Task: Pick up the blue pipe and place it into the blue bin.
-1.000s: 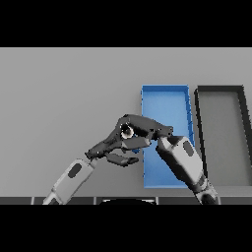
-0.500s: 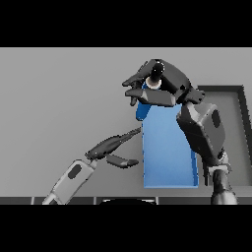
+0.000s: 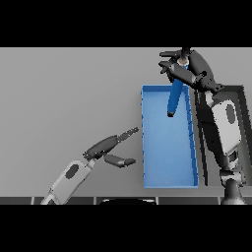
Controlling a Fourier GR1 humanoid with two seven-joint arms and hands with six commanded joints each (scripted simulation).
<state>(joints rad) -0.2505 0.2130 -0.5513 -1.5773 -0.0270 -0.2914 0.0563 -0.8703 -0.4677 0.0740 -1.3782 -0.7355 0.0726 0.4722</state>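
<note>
In the head view, my right hand (image 3: 189, 69) has its fingers curled round the top end of the blue pipe (image 3: 173, 98), which hangs tilted below it over the far end of the blue bin (image 3: 146, 147). I judge the pipe stiff, light and smooth, best gripped near an end. My left hand (image 3: 109, 147) rests open on the surface (image 3: 69, 98), holding nothing. I count one pipe, one blue bin and one dark bin (image 3: 243, 128) beside it.

Wide bare grey table (image 3: 64, 93) left of blue bin (image 3: 167, 182): free passage there. Left hand (image 3: 109, 147) low, just beside bin's left wall, fingers straight. Blue pipe (image 3: 174, 98) hanging over bin's far end, under right hand (image 3: 184, 69). Right arm crossing black bin (image 3: 242, 123), blocking most of it.
</note>
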